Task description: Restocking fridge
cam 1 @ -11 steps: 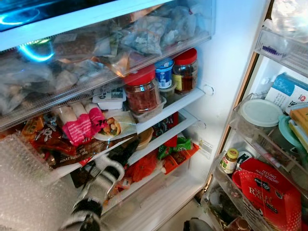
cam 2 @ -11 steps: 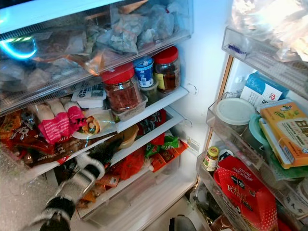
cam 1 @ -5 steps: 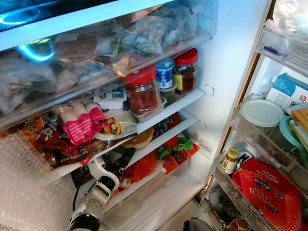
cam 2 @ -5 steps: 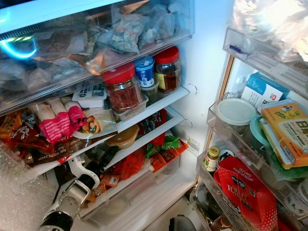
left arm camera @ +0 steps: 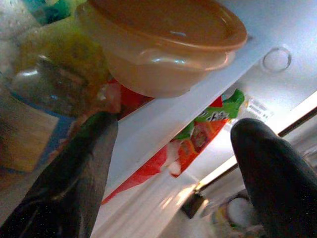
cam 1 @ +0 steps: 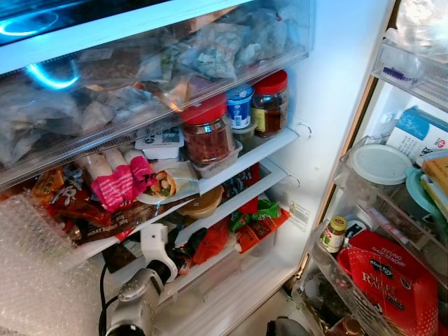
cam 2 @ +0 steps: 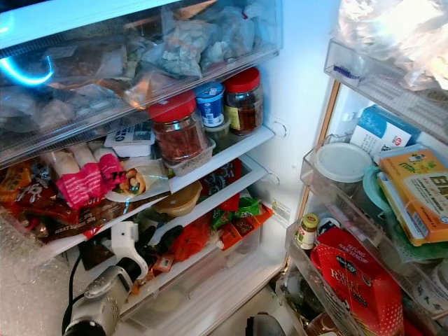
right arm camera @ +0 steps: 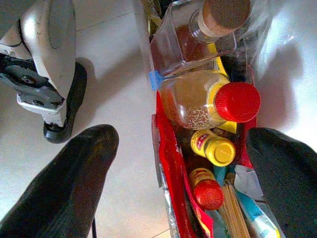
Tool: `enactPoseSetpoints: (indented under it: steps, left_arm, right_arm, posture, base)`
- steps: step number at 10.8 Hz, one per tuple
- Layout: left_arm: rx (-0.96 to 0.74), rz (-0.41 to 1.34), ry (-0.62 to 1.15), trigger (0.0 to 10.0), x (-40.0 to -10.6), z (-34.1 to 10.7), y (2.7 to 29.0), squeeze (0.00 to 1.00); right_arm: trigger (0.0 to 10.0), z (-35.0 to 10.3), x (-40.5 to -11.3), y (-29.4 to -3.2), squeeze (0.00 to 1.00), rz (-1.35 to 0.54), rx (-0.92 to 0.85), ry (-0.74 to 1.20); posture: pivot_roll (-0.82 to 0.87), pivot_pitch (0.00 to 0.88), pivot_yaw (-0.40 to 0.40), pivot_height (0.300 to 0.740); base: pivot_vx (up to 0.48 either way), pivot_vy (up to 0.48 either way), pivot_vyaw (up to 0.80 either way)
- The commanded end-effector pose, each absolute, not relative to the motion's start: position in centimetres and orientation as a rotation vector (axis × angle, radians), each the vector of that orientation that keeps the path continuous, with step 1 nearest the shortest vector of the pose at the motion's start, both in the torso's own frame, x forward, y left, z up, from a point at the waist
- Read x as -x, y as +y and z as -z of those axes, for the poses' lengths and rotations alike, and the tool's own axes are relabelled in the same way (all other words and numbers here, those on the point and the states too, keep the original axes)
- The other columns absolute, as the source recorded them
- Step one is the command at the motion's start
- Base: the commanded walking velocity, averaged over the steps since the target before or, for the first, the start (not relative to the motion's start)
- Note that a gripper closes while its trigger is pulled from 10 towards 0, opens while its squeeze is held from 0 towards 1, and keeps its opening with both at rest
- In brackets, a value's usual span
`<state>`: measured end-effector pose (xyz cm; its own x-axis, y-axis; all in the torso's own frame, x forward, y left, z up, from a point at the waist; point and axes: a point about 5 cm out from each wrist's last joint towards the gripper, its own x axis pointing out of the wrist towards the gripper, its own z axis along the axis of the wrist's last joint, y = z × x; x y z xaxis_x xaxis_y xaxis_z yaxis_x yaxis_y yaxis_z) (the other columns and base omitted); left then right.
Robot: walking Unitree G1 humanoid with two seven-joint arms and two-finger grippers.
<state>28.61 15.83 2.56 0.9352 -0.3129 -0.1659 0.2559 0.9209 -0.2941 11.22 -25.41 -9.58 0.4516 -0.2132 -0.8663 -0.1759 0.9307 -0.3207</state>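
Below the white fridge shelf [cam 1: 231, 206] where the tan bowl [left arm camera: 163, 44] sits, my left gripper [left arm camera: 173, 168] hangs wide open, holding nothing. My right gripper [right arm camera: 183, 173], spread and empty, hovers above red-capped bottles [right arm camera: 213, 104] near tiled floor [right arm camera: 119, 84].

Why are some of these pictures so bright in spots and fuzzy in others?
Eye views: the top door shelf is washed out by glare, and a blue ring of light reflects off the clear drawer. Left wrist view: the tan bowl is soft-focused and the fingers dark. Right wrist view: sharp, evenly lit.
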Motion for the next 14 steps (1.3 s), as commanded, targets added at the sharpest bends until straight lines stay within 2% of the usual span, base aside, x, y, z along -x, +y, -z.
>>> enactPoseSetpoints:
  steps: [1,4,6,10,14]
  left_arm:
    - [0.204,0.279,0.202,10.0,-28.4,-2.6,16.7,0.0]
    - [0.027,0.244,0.22,10.0,-27.1,-1.4,17.4,0.0]
    - [0.014,0.172,0.222,10.0,-27.3,-1.3,18.0,0.0]
    - [-0.012,0.175,0.215,10.0,-27.2,-0.9,17.0,0.0]
    - [-0.008,0.195,0.201,10.0,-27.4,-1.1,16.7,0.0]
  right_arm:
    - [10.0,9.7,-11.2,-25.2,0.0,0.006,0.397,1.11]
    - [10.0,9.7,-11.2,-24.9,0.0,0.008,0.391,1.112]
    - [10.0,9.8,-11.1,-24.8,0.0,0.011,0.388,1.112]
    - [10.0,9.8,-10.9,-24.8,0.0,0.009,0.392,1.112]
    - [10.0,9.8,-11.0,-24.9,0.0,0.014,0.399,1.114]
  posture:
    - [-0.26,0.0,0.067,0.653]
    - [-0.27,0.0,0.082,0.653]
    - [-0.28,0.0,0.091,0.653]
    - [-0.29,0.0,0.094,0.653]
    - [-0.28,0.0,0.091,0.653]
  base:
    - [0.0,0.0,0.0]
    - [0.0,0.0,0.0]
    - [0.0,0.0,0.0]
    - [0.0,0.0,0.0]
    - [-0.281,0.0,0.0]
